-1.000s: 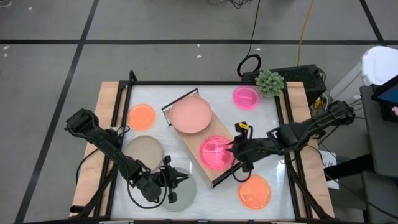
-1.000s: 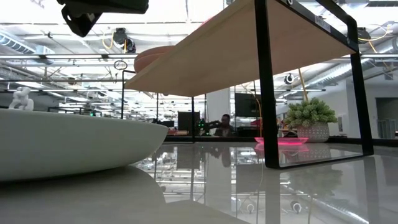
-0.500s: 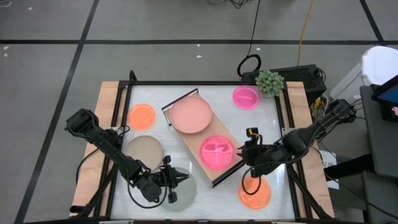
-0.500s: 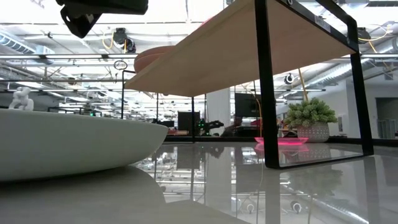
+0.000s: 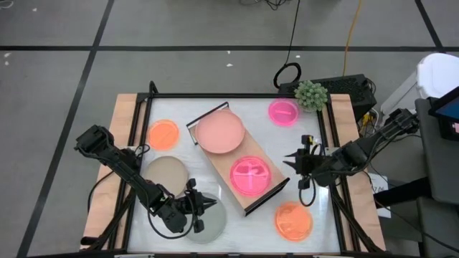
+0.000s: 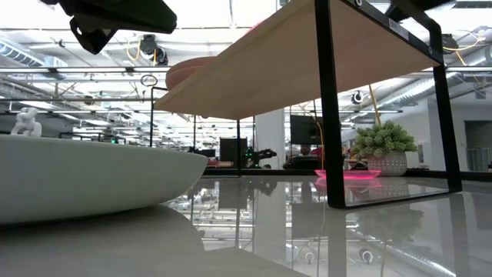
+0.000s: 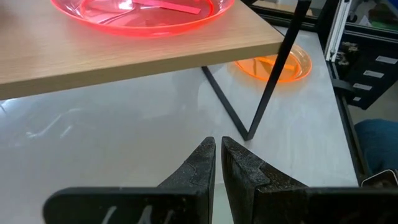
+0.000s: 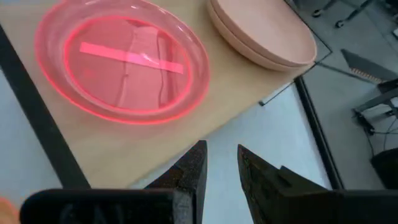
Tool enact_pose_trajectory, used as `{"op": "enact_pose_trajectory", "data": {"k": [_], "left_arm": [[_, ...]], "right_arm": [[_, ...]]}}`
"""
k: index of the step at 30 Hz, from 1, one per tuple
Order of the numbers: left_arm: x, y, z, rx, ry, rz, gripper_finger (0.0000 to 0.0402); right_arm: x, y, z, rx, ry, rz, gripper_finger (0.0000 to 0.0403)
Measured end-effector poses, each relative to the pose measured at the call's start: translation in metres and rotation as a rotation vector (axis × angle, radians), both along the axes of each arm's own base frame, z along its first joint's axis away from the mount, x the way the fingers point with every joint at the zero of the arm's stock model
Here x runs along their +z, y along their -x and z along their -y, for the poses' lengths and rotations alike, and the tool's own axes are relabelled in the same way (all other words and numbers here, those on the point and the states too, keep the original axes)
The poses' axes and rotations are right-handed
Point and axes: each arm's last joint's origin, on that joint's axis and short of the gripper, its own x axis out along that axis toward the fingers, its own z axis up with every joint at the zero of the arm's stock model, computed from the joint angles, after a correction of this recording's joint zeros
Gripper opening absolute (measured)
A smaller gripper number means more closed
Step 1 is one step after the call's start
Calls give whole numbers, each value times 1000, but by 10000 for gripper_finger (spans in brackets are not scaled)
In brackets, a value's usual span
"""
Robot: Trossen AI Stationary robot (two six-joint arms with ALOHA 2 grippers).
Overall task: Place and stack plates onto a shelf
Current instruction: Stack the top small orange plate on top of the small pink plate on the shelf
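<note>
The white bench [image 5: 301, 143] fills the middle of the high view. On it the shelf [image 5: 224, 166] lies diagonally at centre, carrying a dusty-pink plate stack [image 5: 221, 132] at its upper-left end and a hot-pink divided plate [image 5: 250, 175] at its lower-right end. A beige plate [image 5: 166, 173] sits left of centre, with a grey-green plate [image 5: 212, 221] at lower centre. Smaller plates lie around: orange [image 5: 163, 134] at upper left, orange [image 5: 294, 221] at lower right, hot-pink [image 5: 284, 112] at upper right. The left end effector [image 5: 206, 206], fingers nearly together and empty, hovers at the grey-green plate. The right end effector [image 5: 290, 162], slightly parted and empty, sits just right of the shelf.
</note>
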Motion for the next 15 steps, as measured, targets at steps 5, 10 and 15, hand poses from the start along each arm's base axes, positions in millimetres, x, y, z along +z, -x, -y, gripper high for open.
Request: {"op": "enact_pose_trajectory", "data": {"k": [5, 10, 15], "left_arm": [[0, 0, 0, 0, -5, -1, 33], [0, 0, 0, 7, -11, 2, 33], [0, -2, -3, 16, -14, 2, 33]], "right_arm": [[-10, 12, 14, -45, 19, 61, 75], [-19, 18, 27, -103, 0, 104, 75], [-30, 19, 38, -166, 9, 94, 75]]}}
